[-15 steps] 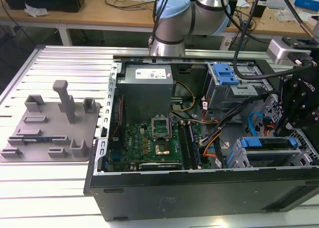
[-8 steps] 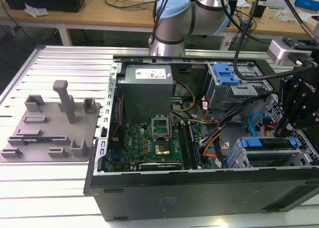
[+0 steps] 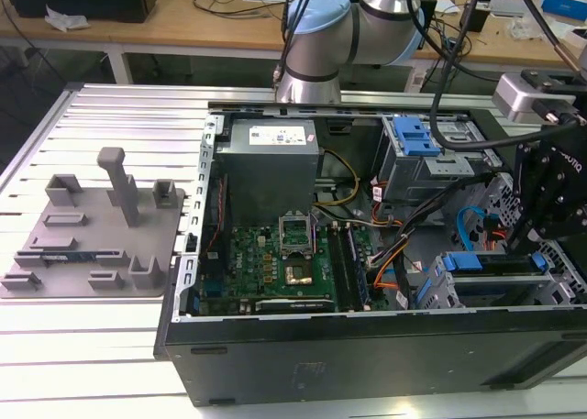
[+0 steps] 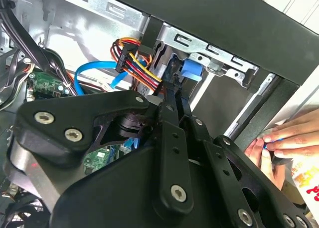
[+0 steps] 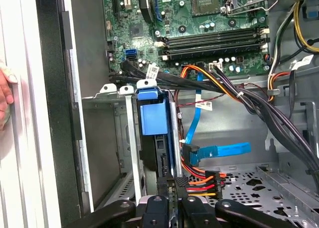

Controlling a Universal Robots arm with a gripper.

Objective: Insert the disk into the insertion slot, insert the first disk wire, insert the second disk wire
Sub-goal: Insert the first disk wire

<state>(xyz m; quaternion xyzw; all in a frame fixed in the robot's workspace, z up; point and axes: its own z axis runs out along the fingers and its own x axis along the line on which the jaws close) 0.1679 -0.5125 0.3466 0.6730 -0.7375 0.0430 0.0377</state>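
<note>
While the disk (image 5: 152,119) is seated in the insertion slot (image 5: 102,138), at the near corner of the computer case (image 3: 367,369) on the exterior view's right, the pincer (image 5: 172,189) is clenched on the black plug of the multicoloured disk wire (image 5: 205,182), right at the disk's connector edge. Mating cannot be confirmed. A blue disk wire (image 5: 224,150) is hung just beside it, plug near the disk. A hand (image 4: 289,138) is held beyond the case's outer edge. The case is carried on the slatted counter (image 3: 83,355).
</note>
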